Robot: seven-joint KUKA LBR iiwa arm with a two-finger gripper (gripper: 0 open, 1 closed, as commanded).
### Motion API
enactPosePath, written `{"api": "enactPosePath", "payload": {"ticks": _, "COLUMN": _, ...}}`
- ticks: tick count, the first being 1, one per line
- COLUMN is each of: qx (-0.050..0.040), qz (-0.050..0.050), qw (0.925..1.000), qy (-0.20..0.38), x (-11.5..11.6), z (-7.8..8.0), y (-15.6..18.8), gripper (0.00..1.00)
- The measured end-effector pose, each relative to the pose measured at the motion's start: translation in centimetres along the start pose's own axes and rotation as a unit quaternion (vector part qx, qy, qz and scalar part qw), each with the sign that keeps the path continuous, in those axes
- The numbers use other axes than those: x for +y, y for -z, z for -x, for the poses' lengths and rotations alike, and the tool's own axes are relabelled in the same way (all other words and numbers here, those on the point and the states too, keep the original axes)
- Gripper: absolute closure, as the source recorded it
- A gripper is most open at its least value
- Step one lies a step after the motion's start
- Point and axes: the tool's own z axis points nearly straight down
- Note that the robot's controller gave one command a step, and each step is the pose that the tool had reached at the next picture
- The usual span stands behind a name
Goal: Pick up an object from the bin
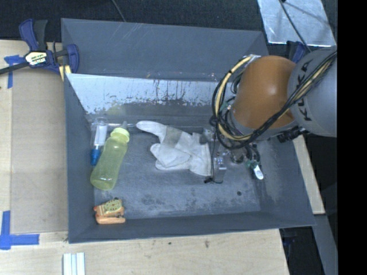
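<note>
So the gripper (217, 173) is down low near the bin (172, 50) floor, at the right-hand edge of a crumpled white cloth (175, 149); the cloth's edge is right by it on its left. I honestly can't tell from this angle whether it's open or closed, since the wrist and cables crowd over it. My guess is it's at that edge because a loose fold is easier to pinch than the flat middle. Well off to the gripper's left, past the cloth, a yellow-green bottle (110, 160) lies on its side with a blue-and-white tube thing (98, 142) just beside it; a small orange bit (109, 212) sits in front of the bottle, by the front wall. Nothing's lifted, so the pick isn't done.
</note>
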Motion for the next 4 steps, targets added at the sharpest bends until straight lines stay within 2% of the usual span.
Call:
{"api": "enactPosePath", "payload": {"ticks": 1, "qx": -0.0040, "qz": 0.000, "qw": 1.0000, "qy": 0.000, "x": 0.0, "z": 0.2, "y": 0.5, "gripper": 0.00}}
{"api": "enactPosePath", "payload": {"ticks": 2, "qx": -0.0063, "qz": 0.001, "qw": 0.9984, "qy": -0.056, "x": 4.4, "z": 2.8, "y": -4.8, "gripper": 0.00}}
{"api": "enactPosePath", "payload": {"ticks": 3, "qx": -0.0023, "qz": 0.000, "qw": 0.9986, "qy": -0.052, "x": 7.2, "z": 3.8, "y": -4.3, "gripper": 0.00}}
{"api": "enactPosePath", "payload": {"ticks": 4, "qx": -0.0042, "qz": 0.001, "qw": 0.9977, "qy": -0.067, "x": 7.2, "z": 2.2, "y": -3.8, "gripper": 0.00}}
